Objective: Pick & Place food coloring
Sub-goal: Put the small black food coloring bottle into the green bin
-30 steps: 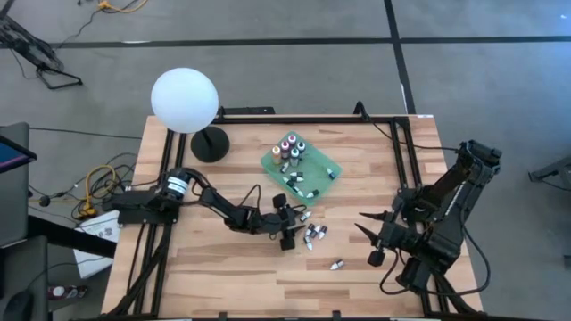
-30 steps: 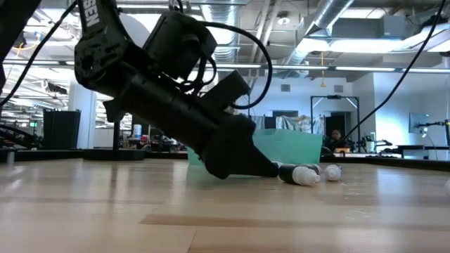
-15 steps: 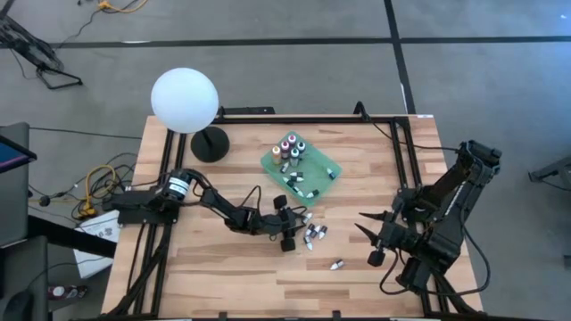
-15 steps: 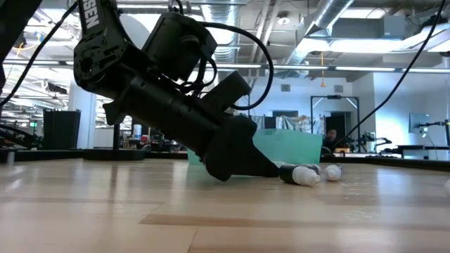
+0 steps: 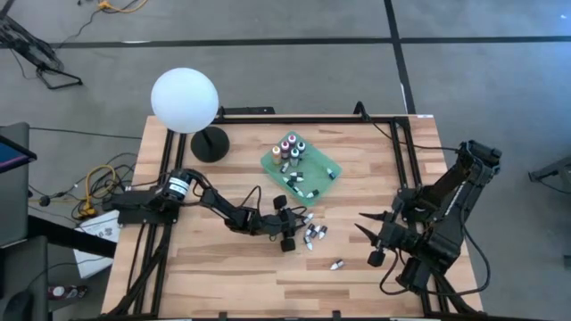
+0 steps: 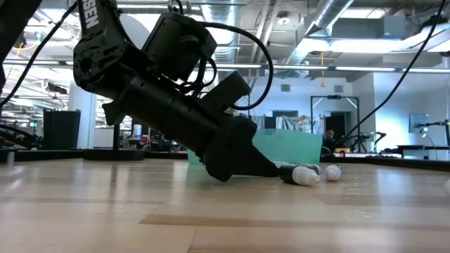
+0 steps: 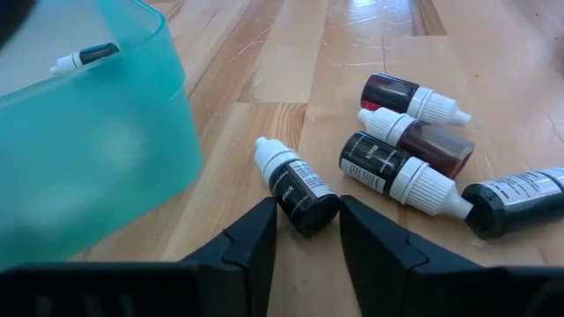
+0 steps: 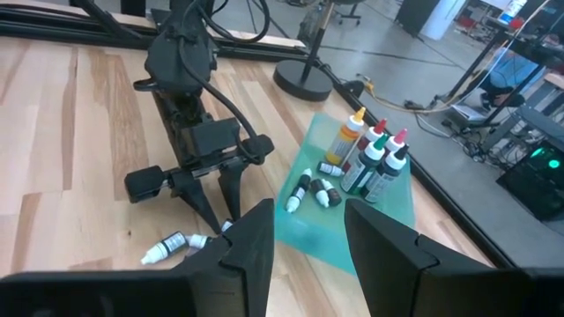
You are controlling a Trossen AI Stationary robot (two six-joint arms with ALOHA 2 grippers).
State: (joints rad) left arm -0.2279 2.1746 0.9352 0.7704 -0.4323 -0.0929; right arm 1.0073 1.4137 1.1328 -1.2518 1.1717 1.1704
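Closing on a dark bottle calls for the left gripper to stay low on the table and square to the bottle's length. Its two fingers straddle the bottle's base end, white cap pointing away from the wrist, yet whether the pads already press the body I cannot tell. The bottle lies on its side just beside the green tray, near the table's middle. Just to its right lie four more loose bottles, close enough that a crooked squeeze could nudge them or roll the target out from between the fingers. A judgement: seat the fingers deeper along the body before lifting, since a hold on the very end would likely let it pivot. Inside the tray, several bottles stand upright at the far end and others lie flat. The right gripper waits at the right side, fingers apart and holding nothing.
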